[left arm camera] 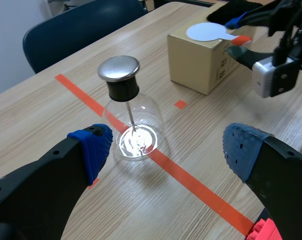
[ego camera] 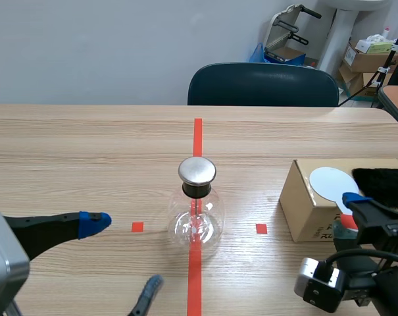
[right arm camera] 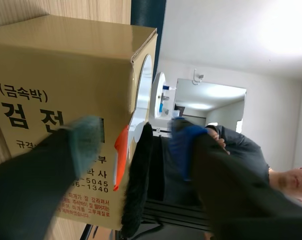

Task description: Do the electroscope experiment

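Note:
The electroscope, a clear glass flask with a round metal cap, stands on the red tape line at the table's middle. My left gripper is open just in front of it, and the flask sits ahead of the blue pads. On the cardboard box lie a white disc with an orange handle and a black fur cloth. My right gripper is open at the box's near edge, one finger on each side of the handle and the cloth's edge.
A dark blue chair stands behind the table's far edge. Cardboard boxes and a cart stand in the back right corner. Small red tape squares flank the flask. A person in dark clothes shows beyond the box in the right wrist view.

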`<move>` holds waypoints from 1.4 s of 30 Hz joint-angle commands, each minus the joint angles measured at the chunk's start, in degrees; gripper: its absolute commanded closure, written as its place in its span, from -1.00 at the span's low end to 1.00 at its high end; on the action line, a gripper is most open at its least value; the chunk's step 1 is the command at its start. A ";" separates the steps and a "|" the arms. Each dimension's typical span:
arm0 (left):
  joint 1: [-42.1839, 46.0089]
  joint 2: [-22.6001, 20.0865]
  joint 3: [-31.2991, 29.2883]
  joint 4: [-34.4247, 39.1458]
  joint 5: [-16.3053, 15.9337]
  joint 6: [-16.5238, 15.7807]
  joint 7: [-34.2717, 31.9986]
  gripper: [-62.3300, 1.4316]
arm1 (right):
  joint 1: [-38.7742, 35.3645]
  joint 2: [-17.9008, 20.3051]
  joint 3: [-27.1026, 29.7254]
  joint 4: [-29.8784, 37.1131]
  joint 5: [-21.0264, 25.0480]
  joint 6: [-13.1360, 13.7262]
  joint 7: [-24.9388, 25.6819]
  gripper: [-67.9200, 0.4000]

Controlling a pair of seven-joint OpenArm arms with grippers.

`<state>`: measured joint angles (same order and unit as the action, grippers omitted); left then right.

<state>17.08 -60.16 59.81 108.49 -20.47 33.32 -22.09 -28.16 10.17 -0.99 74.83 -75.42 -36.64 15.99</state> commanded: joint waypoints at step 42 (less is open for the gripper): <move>-10.58 -1.77 10.91 1.36 -0.79 -2.47 -3.82 -0.54 | 0.52 0.74 -0.09 0.42 0.85 -0.96 -0.42 -1.00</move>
<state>6.17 -62.24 70.63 108.49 -21.91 31.22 -25.12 -28.16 10.20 -0.99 74.83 -75.18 -37.06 15.97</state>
